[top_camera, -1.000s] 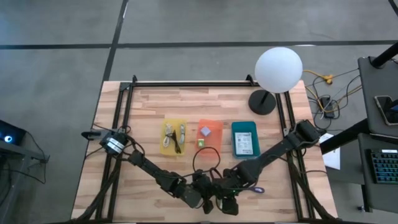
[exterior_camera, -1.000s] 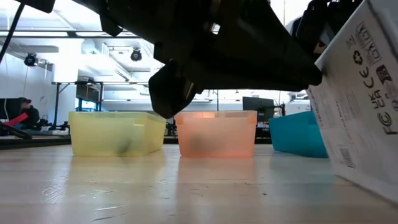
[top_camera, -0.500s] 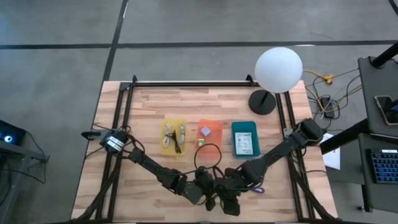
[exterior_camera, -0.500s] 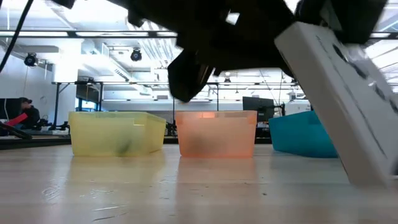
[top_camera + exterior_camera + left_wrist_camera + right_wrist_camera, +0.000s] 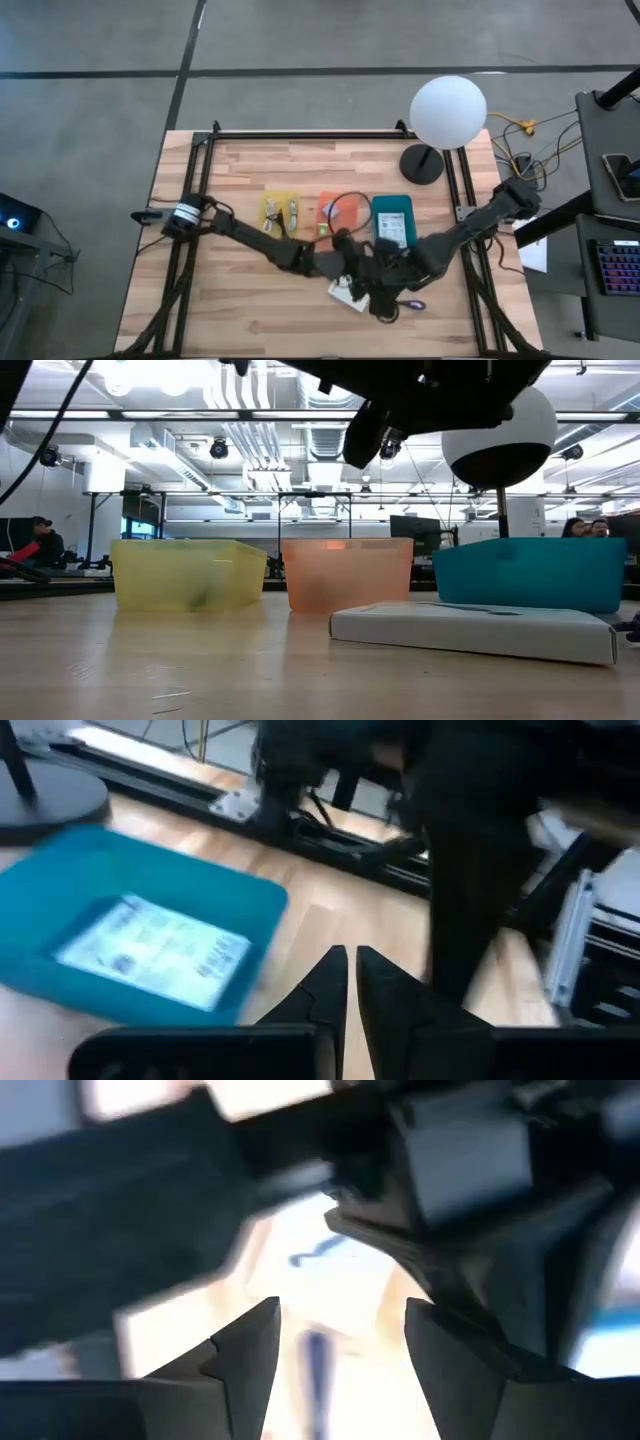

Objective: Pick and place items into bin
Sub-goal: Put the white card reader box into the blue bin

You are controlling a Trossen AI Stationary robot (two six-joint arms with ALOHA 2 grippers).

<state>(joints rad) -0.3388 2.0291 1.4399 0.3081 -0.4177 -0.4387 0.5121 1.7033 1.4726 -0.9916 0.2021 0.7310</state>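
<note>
A flat white printed box lies on the table in front of the teal bin, with no gripper on it. In the high view the box shows partly under my arms. My left gripper is shut with nothing between its fingers. It hangs above the table just near of the teal bin, where a white printed card lies flat. My right gripper stands open and raised above the box, just right of it.
The yellow bin and the orange bin stand left of the teal one, each with small items inside. The white globe lamp stands at the far right. A small purple thing lies right of the box.
The white box stood tilted on one edge and has come down flat on the table. My left gripper has risen and gone from the near edge toward the teal bin. My right gripper has risen and tipped, its fingers still apart.
</note>
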